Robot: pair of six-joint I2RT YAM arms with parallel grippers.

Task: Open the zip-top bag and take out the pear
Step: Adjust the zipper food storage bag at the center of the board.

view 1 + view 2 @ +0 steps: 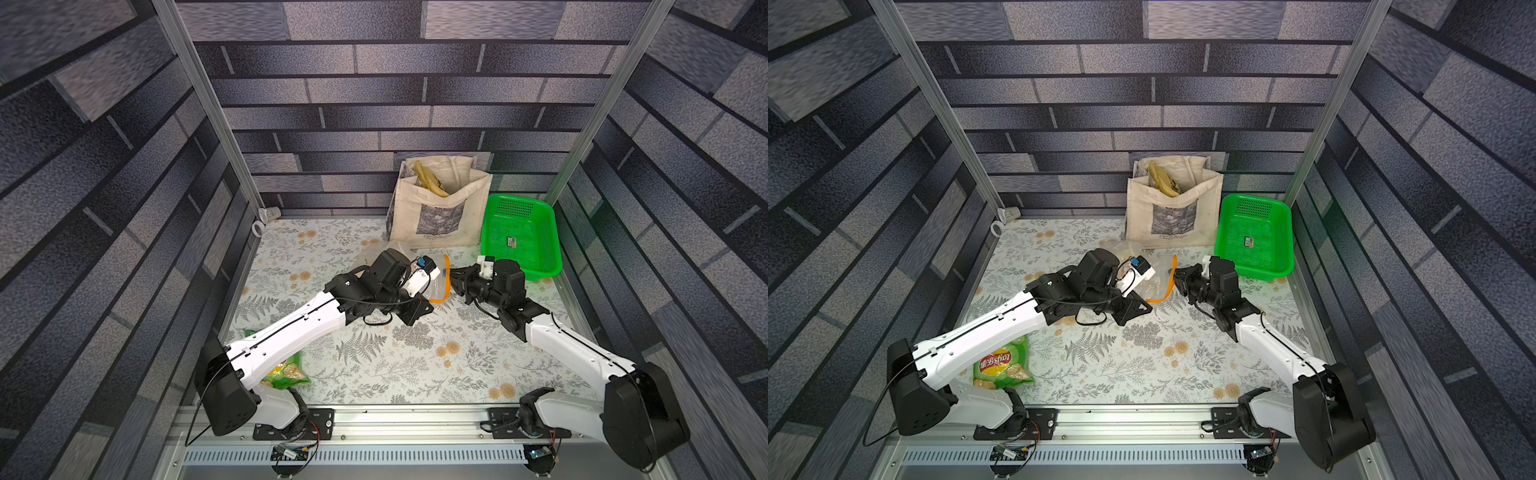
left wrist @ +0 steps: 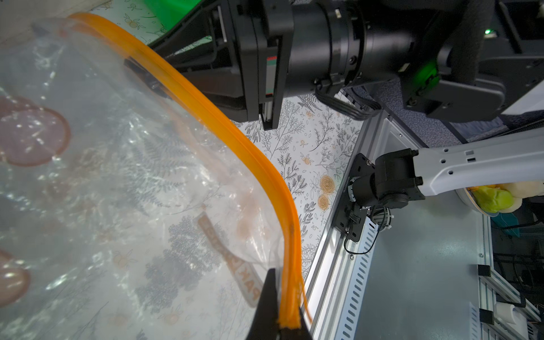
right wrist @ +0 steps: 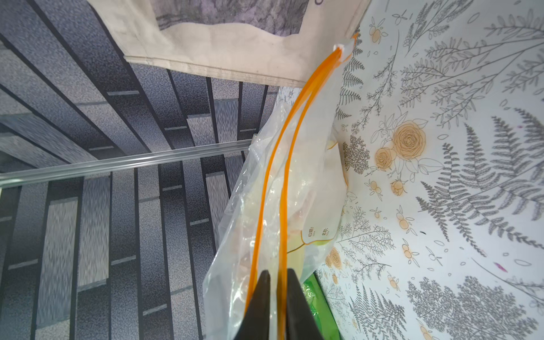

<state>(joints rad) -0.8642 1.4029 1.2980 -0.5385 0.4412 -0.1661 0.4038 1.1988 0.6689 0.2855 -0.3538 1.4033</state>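
I have both hands pinching the zip-top bag (image 1: 439, 279). It lies near the back of the table (image 1: 374, 365), a bit right of the middle, just in front of the cloth tote bag (image 1: 436, 216).

My left hand (image 2: 282, 323) is clenched on one end of the orange zip strip (image 2: 235, 126). My right hand (image 3: 278, 309) is clenched on only one of the two orange lips. The other lip runs past the outside of its finger. The two lips stand apart in the middle and meet at the white slider (image 3: 343, 51), close to the tote.

I cannot make out the pear through the crinkly plastic.

A green basket (image 1: 521, 201) sits in the back right corner. A green crisp packet (image 1: 1003, 368) lies near the front left corner, beside my left arm.
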